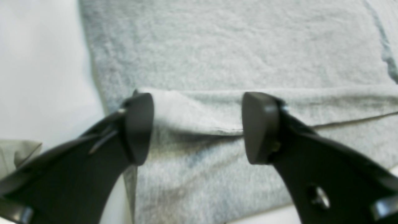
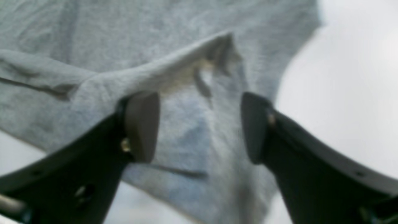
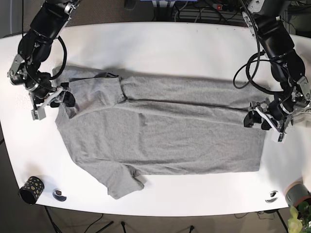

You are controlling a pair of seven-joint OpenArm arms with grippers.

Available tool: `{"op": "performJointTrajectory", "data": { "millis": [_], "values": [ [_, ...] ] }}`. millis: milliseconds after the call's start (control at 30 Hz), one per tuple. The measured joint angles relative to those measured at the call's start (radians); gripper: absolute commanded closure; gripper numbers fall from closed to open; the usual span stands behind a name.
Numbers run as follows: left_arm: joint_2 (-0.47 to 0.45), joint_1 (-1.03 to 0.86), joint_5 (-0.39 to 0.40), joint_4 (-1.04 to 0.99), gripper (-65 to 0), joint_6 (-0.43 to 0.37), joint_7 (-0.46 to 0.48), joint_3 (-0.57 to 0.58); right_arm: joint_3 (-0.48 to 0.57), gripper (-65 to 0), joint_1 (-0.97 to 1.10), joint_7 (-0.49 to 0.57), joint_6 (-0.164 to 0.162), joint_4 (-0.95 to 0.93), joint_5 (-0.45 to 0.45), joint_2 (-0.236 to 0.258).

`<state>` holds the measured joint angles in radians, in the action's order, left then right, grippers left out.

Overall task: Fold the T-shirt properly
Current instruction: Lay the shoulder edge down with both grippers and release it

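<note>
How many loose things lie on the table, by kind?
T-shirt: 1
Speckled cup: 1
Grey cup: 1
Small round black-and-white discs: 2
Beige cloth: 1
Total: 6

Setting: a robotics lab or test bench, probably. White table (image 3: 160, 43) with rounded corners serves as the work surface. Two black arms are mounted at the table's far corners, with looped cables running along them. Beyond the far edge of the table: a tangle of cables and a power strip (image 3: 221, 7) on a dark floor. At the table's near left corner sits a small dark speckled cup (image 3: 31, 189); at the near right corner, a grey cup (image 3: 297, 192) and a bit of plant (image 3: 295, 222).
</note>
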<state>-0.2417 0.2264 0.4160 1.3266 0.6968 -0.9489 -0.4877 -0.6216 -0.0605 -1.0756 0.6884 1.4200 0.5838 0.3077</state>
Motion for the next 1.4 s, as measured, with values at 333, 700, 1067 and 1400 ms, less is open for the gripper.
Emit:
{"op": "performJointTrajectory", "data": {
  "millis": [333, 700, 1067, 1400],
  "values": [
    [-0.064, -0.199, -0.003, 0.143, -39.9, 0.000, 0.102, 0.004, -0.011, -43.0, 0.148, 0.001, -0.003, 0.126, 0.001, 0.036],
    [-0.086, -0.323, -0.050, 0.135, -39.7, 0.000, 0.350, 0.003, -0.024, -43.0, 0.206, 0.108, 0.001, 0.124, -0.147, 0.030],
    [-0.084, -0.241, -0.156, -0.050, -39.7, 0.000, 0.439, 0.007, -0.022, -43.0, 0.195, 0.159, 0.004, 0.057, -0.240, -0.006],
    [-0.096, -0.211, -0.138, -0.170, -36.8, -0.001, 0.472, 0.026, -0.024, -42.6, 0.191, 0.283, 0.005, -0.021, -0.234, -0.030]
  ]
}}
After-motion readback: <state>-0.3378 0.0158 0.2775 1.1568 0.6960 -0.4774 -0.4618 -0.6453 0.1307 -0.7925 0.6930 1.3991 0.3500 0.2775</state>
